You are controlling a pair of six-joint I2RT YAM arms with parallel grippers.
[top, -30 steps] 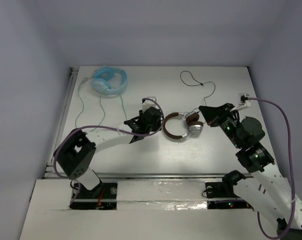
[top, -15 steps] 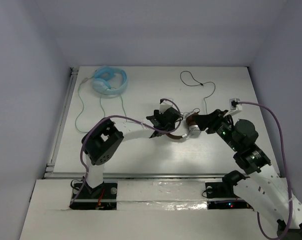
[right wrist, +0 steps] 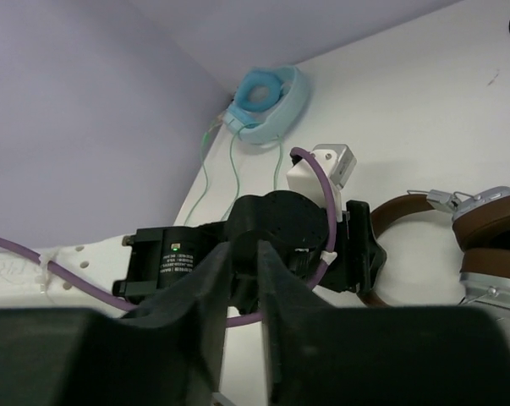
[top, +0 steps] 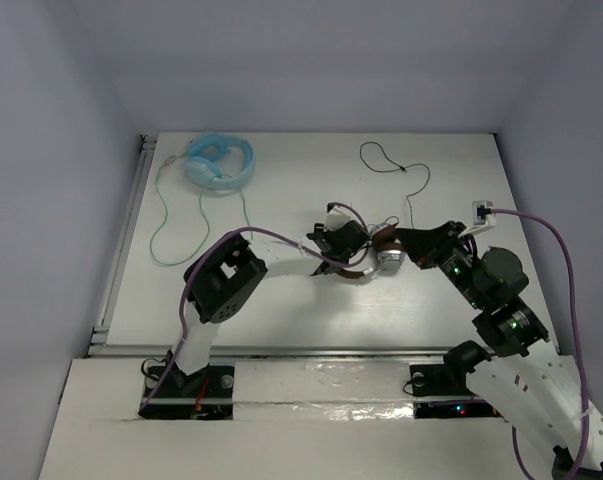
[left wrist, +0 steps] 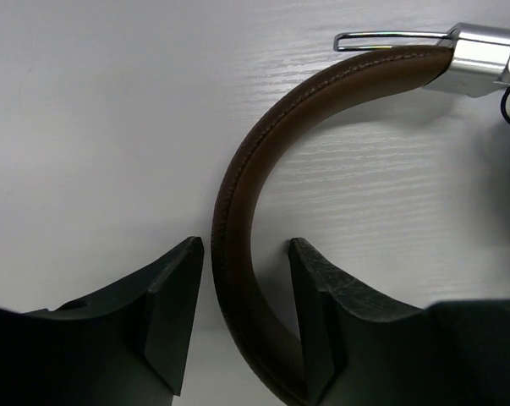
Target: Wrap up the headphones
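Note:
The headphones [top: 379, 258] lie in the middle of the table, with brown headband [left wrist: 238, 186], silver earcups and brown pads [right wrist: 491, 228]. Their thin black cable [top: 411, 180] trails toward the back. My left gripper [top: 352, 260] is open, its jaws straddling the headband [left wrist: 246, 254] with a gap on each side, low over the table. My right gripper [top: 401, 238] hovers just right of the earcups. Its fingers [right wrist: 212, 288] are almost together with nothing between them, pointing at the left wrist.
A light blue headset [top: 219, 162] with a pale green cable [top: 166, 215] lies at the back left; it also shows in the right wrist view [right wrist: 267, 100]. Purple arm cables loop above both wrists. Walls close the table on three sides.
My left gripper has moved right from beside the headphones to straddle the headband. My right gripper has shifted slightly toward the front of the table. The headphones have stayed put.

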